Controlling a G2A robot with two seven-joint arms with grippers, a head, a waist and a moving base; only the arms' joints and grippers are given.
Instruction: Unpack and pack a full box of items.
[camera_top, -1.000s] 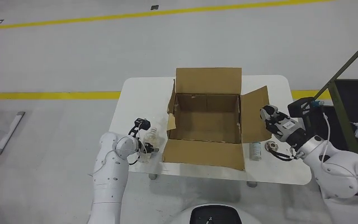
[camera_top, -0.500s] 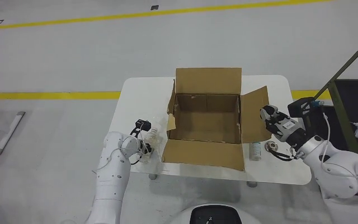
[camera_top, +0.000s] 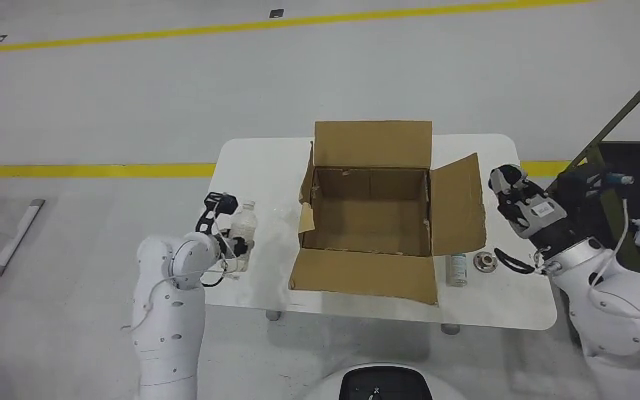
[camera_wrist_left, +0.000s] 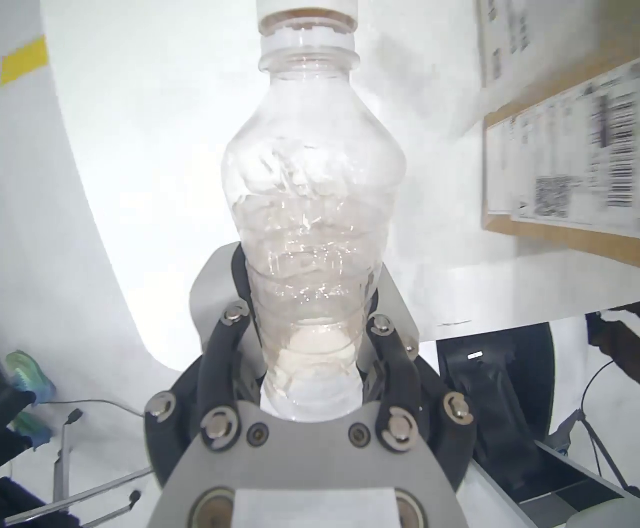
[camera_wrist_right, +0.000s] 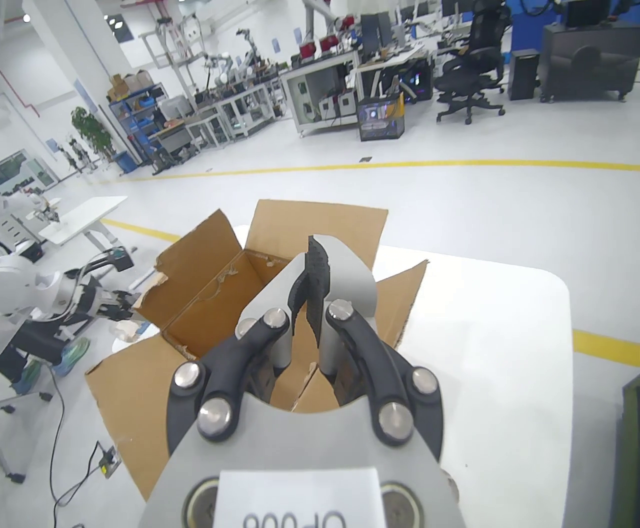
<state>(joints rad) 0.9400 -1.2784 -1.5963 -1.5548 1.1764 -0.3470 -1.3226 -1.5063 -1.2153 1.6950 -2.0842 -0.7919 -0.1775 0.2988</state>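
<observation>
Near the table's (camera_top: 250, 160) left edge, the left gripper (camera_wrist_left: 310, 300) squeezes one clear bottle (camera_wrist_left: 312, 190) low on its ribs (a good spot). It looks empty, so it should be light and easy to squash. One open box (camera_top: 368, 205) sits mid-table. The right gripper (camera_wrist_right: 312, 285), pinched closed on nothing, hangs by the right edge.

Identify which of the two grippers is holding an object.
The left gripper: it clamps a clear plastic bottle near its base. The right gripper is shut and empty.
</observation>
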